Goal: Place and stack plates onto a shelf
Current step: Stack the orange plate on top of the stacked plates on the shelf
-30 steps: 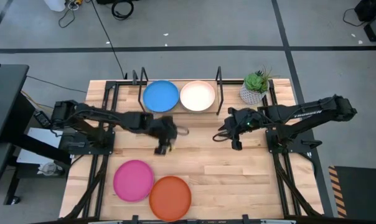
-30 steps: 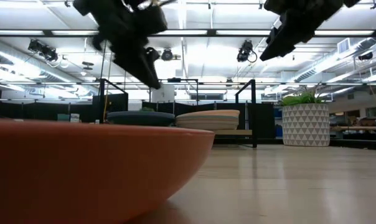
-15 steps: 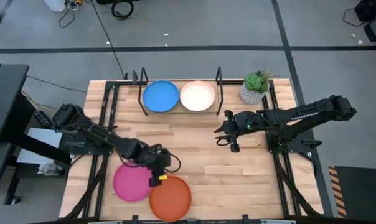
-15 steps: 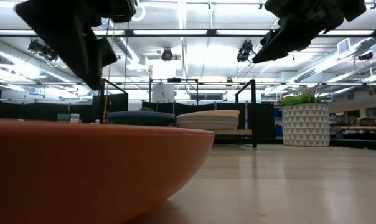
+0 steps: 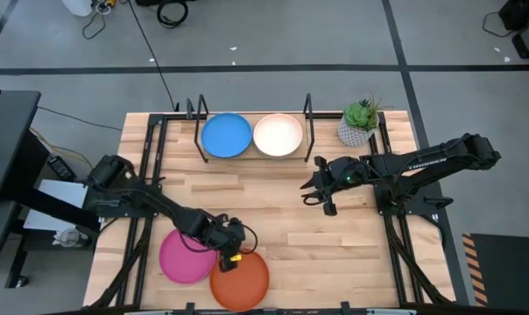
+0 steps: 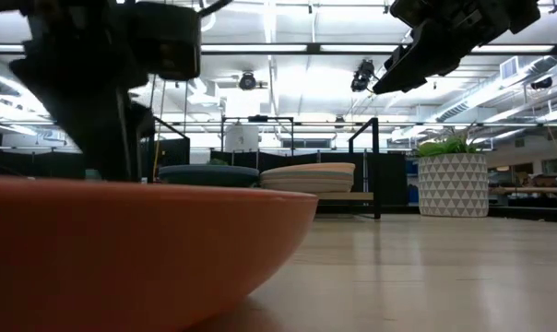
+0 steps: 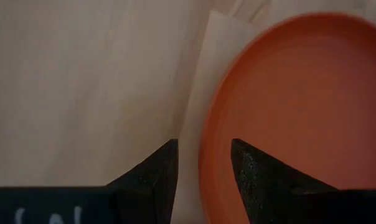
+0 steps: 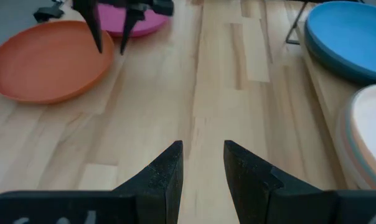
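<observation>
The orange plate [image 5: 243, 278] sits on its base on the table near the near edge, with the magenta plate [image 5: 186, 255] just to its left. On the shelf [image 5: 252, 154], a blue plate [image 5: 226, 136] tops the left stack and a pale peach plate [image 5: 278, 135] tops the right stack. My left gripper [image 7: 203, 163] is open and low over the orange plate's far-left rim [image 7: 206, 143]. One finger is inside the rim and one outside, and no touch shows. My right gripper [image 5: 321, 194] hangs open above the table, right of centre.
A potted plant [image 5: 357, 125] stands just right of the shelf at the far edge. Black wire uprights [image 5: 309, 114] frame the shelf's ends. Bare wood [image 5: 326, 249] lies between the near plates and the right arm's base.
My left gripper has swung from just in front of the shelf toward the near edge and dropped to the orange plate's far-left rim, where it now straddles it. No plate has moved.
</observation>
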